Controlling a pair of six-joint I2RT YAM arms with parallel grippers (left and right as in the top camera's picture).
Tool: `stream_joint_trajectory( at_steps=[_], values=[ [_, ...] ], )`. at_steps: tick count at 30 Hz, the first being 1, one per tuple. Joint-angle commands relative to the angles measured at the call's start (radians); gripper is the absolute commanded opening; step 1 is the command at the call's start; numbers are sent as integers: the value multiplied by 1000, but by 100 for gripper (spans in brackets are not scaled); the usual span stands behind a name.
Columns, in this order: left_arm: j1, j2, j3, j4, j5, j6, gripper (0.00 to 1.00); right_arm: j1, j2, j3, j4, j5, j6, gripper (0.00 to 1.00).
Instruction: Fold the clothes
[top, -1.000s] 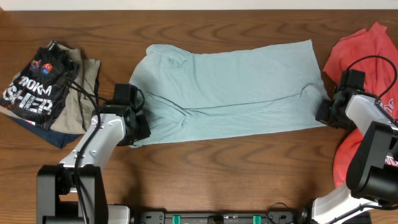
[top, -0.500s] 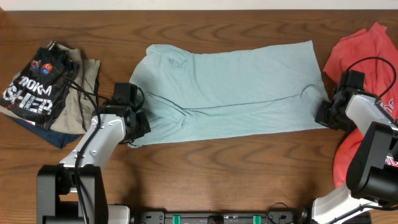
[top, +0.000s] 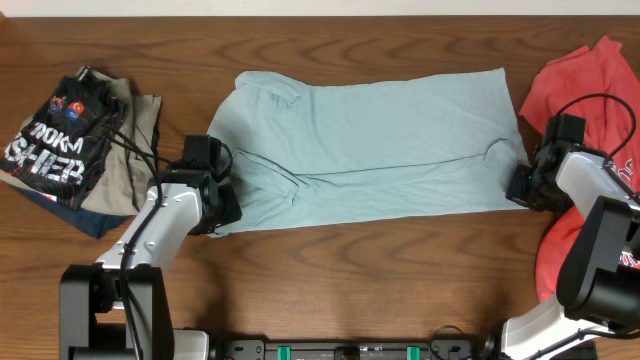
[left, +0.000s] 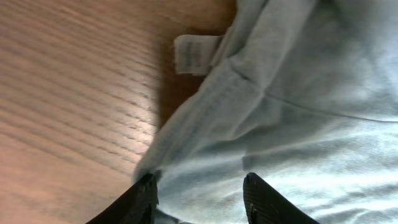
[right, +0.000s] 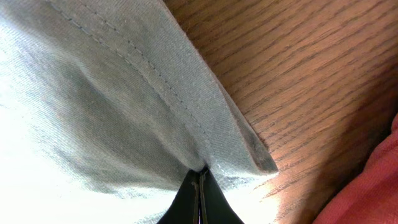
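Note:
The pale blue-grey T-shirt (top: 370, 140) lies spread across the middle of the table, folded lengthwise. My left gripper (top: 222, 208) stands at its lower left corner. In the left wrist view the left gripper (left: 199, 194) is open, its two fingertips (left: 147, 198) apart, with bunched blue cloth (left: 292, 112) lying between them and a white label (left: 193, 53) ahead. My right gripper (top: 520, 186) is at the shirt's lower right corner. In the right wrist view the right gripper (right: 199, 186) is shut on the stitched hem (right: 186, 106). The red T-shirt (top: 590, 85) lies at the right edge.
A stack of garments sits at the far left: a black one with white lettering (top: 50, 145) over a tan one (top: 145, 125) and a blue one (top: 95, 220). Bare brown wood (top: 380, 270) runs along the front. Red cloth (right: 367, 186) lies close beside the right gripper.
The left gripper opened slightly and stayed in place at the shirt's lower left corner. The shirt's right end and the right arm have moved slightly towards the front.

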Motion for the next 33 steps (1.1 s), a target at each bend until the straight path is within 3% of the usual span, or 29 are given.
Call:
stream_joint_trajectory(
  at_steps=[1,11,17,24,27,33],
  values=[
    [2,11,-15,-23,-85,5,47,3,33,-35,-14,-31,8,1],
    [2,11,-16,-53,-118,-31,47,2,33,-35,-6,-30,8,1],
    [2,15,-31,-18,-115,-40,6,2,33,-35,-13,-31,8,1],
    [13,15,-42,-90,-188,-49,6,1,33,-35,-114,-29,53,1],
    [40,15,-42,-200,-275,-137,6,1,33,-35,-167,-26,88,1],
    [95,5,-42,-291,-276,-148,6,1,33,-35,-252,-26,105,1]
  ],
)
